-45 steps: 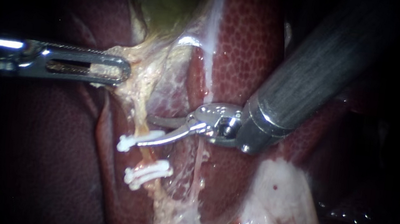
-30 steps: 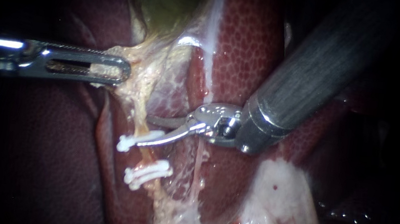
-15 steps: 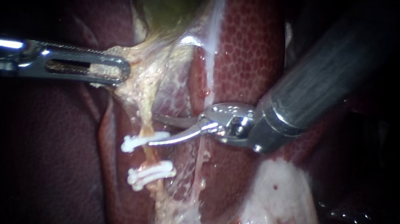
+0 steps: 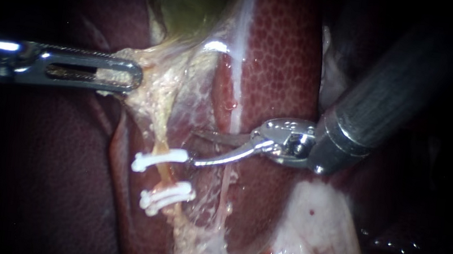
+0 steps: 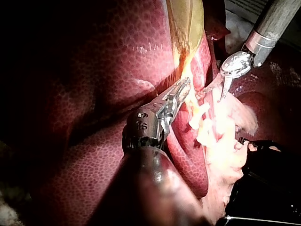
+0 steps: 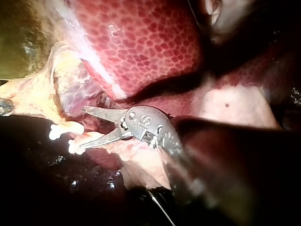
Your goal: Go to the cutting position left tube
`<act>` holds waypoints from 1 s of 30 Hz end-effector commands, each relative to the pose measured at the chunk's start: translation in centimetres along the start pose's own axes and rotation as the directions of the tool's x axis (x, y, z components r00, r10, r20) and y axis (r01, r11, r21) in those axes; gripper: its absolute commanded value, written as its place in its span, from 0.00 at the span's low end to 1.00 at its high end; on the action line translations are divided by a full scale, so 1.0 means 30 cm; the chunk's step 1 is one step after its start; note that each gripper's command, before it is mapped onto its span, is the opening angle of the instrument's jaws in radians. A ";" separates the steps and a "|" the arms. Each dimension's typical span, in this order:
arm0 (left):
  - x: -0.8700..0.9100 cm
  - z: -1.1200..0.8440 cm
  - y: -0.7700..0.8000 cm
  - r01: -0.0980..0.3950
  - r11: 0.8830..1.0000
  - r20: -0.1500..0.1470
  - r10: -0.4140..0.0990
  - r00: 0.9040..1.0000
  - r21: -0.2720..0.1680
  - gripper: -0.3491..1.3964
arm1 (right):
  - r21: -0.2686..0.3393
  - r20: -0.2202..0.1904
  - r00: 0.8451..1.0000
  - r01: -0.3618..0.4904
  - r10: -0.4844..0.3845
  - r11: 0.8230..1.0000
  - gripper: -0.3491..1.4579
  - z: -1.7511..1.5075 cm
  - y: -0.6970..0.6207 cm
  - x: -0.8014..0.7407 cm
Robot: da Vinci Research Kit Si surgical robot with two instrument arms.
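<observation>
Bright light pools at the centre, the edges drop into black, and a pale surface (image 5: 237, 26) peeks in behind.

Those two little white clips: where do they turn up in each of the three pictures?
Endoscope view: the white clips sit on the left tube, beside the open jaws of the right instrument.
Left wrist view: clips just beyond the left instrument, whose jaws grip tissue.
Right wrist view: clips at the right instrument's jaw tips.
Shared landmark: the right instrument's open jaws.
</observation>
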State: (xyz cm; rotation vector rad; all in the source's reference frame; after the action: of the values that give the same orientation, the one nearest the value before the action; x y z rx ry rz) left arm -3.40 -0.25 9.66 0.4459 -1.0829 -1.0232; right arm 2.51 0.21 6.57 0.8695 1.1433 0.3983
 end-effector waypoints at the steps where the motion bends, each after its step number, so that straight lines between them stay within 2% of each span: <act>1: -0.0001 -0.0001 0.0001 0.000 1.000 0.000 0.000 1.000 0.001 0.00 | -0.001 0.000 1.000 0.001 -0.001 1.000 0.95 0.000 0.0000 -0.0006; 6: -0.0003 -0.0003 0.0002 0.001 1.000 0.000 -0.001 1.000 0.001 0.00 | -0.006 0.001 1.000 0.006 -0.006 1.000 0.95 0.002 -0.0002 -0.0028; 19: -0.0003 -0.0004 0.0002 0.001 1.000 0.000 -0.001 1.000 0.001 0.00 | 0.024 0.014 1.000 0.026 -0.027 0.999 0.95 0.012 -0.0005 -0.0084; 30: -0.0003 -0.0002 0.0007 0.000 1.000 -0.002 0.000 1.000 0.005 0.00 | 0.041 0.021 1.000 0.020 -0.020 0.999 0.95 0.016 -0.0015 -0.0094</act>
State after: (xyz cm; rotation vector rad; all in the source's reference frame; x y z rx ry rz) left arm -3.38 -0.23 9.66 0.4498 -1.0838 -1.0210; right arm 2.84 -0.20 6.79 0.8942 1.1433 0.3493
